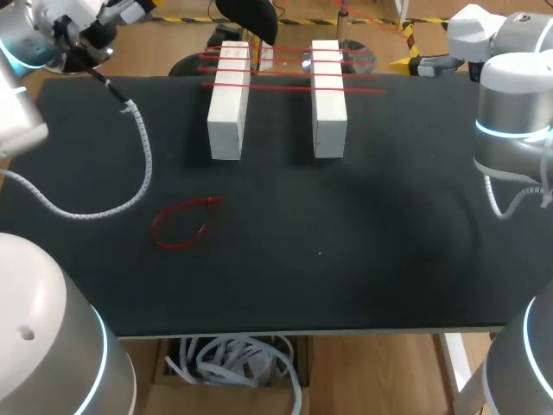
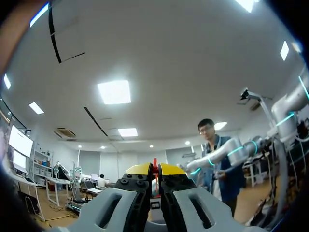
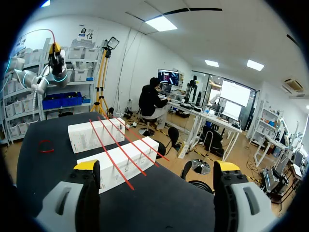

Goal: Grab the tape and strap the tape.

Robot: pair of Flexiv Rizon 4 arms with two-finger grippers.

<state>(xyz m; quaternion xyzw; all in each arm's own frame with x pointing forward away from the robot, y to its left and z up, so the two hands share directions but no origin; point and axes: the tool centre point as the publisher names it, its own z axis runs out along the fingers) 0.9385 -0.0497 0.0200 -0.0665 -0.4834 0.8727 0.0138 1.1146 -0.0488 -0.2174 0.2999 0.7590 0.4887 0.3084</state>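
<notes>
Two white blocks [image 1: 229,112] [image 1: 328,99] stand side by side at the table's far middle, with four red tape strips [image 1: 294,73] laid across both. A loose red tape loop [image 1: 183,223] lies on the black table [image 1: 363,242] left of centre. My left gripper [image 2: 154,169] is raised high off the far left corner, pointing upward, shut on a thin red tape strip [image 2: 155,163] pinched between its yellow tips. In the right wrist view that arm [image 3: 54,63] shows with the strip arcing from it. My right gripper [image 3: 157,166] stands wide open at the far right edge, the blocks [image 3: 123,162] ahead of it.
A white spiral cable [image 1: 138,164] from my left arm curves over the table's left part. The loose loop [image 3: 46,145] lies beyond the blocks as seen from the right gripper.
</notes>
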